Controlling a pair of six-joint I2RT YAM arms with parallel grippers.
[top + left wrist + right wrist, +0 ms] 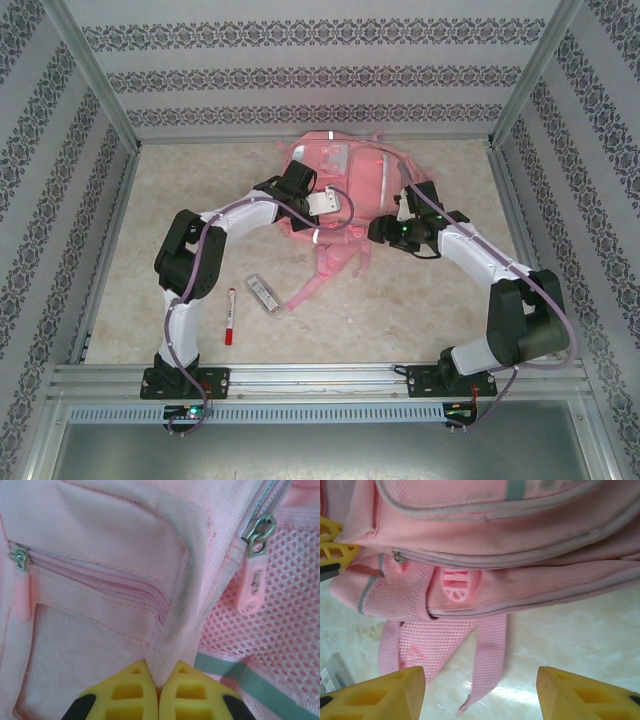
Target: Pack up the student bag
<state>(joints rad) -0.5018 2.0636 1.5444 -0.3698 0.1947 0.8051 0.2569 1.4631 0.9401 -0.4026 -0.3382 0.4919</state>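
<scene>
Left gripper (pixel 159 692) clamped tight on a fold of the pink student bag (pixel 345 165) beside its front zip pocket (pixel 95 580) (fabric pinched between the yellow fingers (pixel 130 697)). Right gripper (pixel 480 690) spread wide, empty, over the bag's straps (pixel 490 655). Bag lies upper centre of the overhead view.

So the student bag (pixel 360 185) is a big soft pink backpack lying flat on the table (pixel 200 200), out toward the far edge and roughly in the middle, with its straps (pixel 318 285) trailing loose toward the near side. Up close the front pocket zip (pixel 95 582) is done up and a ridge of front fabric (pixel 187 575) is bunched into a standing fold. Right beside that there's a pink mesh pocket (pixel 285 630) with a rubbery pink zip pull (pixel 252 587) hanging over it and a silvery strip (pixel 260 682) along its lower edge.
</scene>
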